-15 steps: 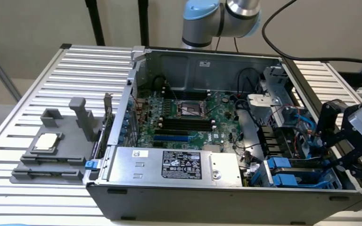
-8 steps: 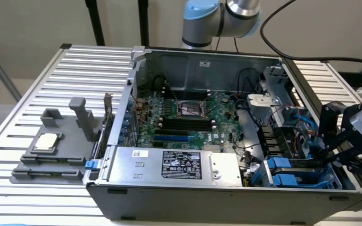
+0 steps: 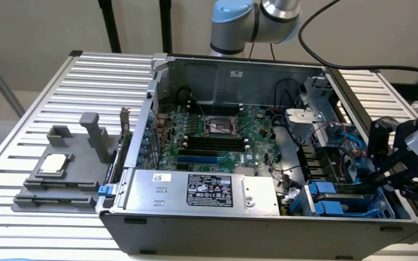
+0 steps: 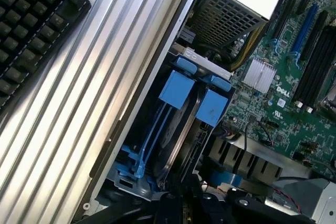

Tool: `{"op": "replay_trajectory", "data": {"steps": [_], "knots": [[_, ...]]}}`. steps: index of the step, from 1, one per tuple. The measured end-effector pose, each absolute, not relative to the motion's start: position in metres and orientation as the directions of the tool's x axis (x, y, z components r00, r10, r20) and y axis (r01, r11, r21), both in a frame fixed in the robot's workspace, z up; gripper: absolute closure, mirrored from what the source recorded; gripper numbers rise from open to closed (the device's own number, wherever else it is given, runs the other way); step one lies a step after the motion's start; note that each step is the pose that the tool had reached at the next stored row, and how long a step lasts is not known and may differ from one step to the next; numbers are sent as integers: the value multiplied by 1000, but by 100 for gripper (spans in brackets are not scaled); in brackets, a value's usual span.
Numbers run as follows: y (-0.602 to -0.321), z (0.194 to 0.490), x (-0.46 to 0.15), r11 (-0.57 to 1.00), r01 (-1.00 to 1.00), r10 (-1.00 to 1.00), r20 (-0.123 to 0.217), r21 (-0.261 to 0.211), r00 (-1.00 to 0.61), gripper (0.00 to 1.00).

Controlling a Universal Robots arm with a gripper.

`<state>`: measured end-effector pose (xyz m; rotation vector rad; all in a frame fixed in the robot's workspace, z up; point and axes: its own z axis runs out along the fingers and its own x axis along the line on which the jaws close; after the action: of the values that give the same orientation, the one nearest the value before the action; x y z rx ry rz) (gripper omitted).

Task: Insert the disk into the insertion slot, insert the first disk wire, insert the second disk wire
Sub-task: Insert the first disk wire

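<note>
Seemingly the disk (image 4: 177, 88) is seated in the insertion slot (image 4: 206, 66), in the corner of the open computer case (image 3: 267, 239) at the exterior view's right. Its 2 bright blue carrier tabs stand side by side at the mouth of the grey metal cage, just beside the case wall. The gripper (image 3: 380, 176) hangs low over that corner, close to the cage, with its jaws closed together. In the wrist view the dark fingertips (image 4: 173, 205) meet near the cage's far end, but whether they pinch a wire I cannot tell. A thin blue plastic arm of the carrier runs along the side of the disk toward a blue clip near the fingers.

By my judgement the disk step is done and the work stands at the wires. To do this well, the plug should be held square to its socket, gripped close to the connector body so it cannot pivot, and pressed straight along the socket's axis. The space is tight, with the case wall on 1 side and the grey fan shroud (image 4: 247, 156) on the other, so slow moves that keep clear of loose cables suit it best. The power supply (image 3: 202, 190) and motherboard (image 3: 216, 136) lie close to this corner
</note>
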<state>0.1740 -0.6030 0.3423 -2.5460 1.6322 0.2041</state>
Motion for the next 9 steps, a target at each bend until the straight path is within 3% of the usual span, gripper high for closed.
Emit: {"op": "replay_trajectory", "data": {"steps": [4, 9], "knots": [[-603, 345, 170, -416, -909, -894, -177, -9, 411, 83], [-603, 345, 168, -415, -909, -895, -201, 45, 398, 83]]}}
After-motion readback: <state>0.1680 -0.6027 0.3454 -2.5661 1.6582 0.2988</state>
